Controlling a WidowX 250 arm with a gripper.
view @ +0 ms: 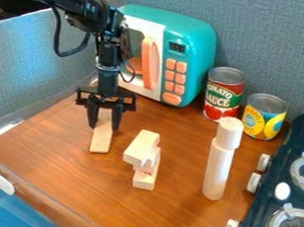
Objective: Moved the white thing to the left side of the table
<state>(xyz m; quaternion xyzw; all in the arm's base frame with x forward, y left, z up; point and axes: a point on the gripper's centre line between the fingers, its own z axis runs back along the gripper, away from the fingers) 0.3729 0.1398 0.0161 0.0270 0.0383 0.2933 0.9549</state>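
Probably reaching is the step now: the gripper (105, 126), its 2 fingers (116, 118) apart, must go to the white cylinder (218, 165).

- Gripper (105, 125) is positioned at wooden strip (101, 140).
- Blocks (141, 148) and pale cylinder (218, 170) are supported by desk (102, 195).
- Two cans (224, 94) are placed near toy microwave (193, 37).

A wooden desk (65, 163) carries a toy microwave (199, 40), two food cans (225, 94), a toy stove (282, 160), an upright white cylinder (216, 172), stacked wooden blocks (139, 149) and a flat block (101, 140).
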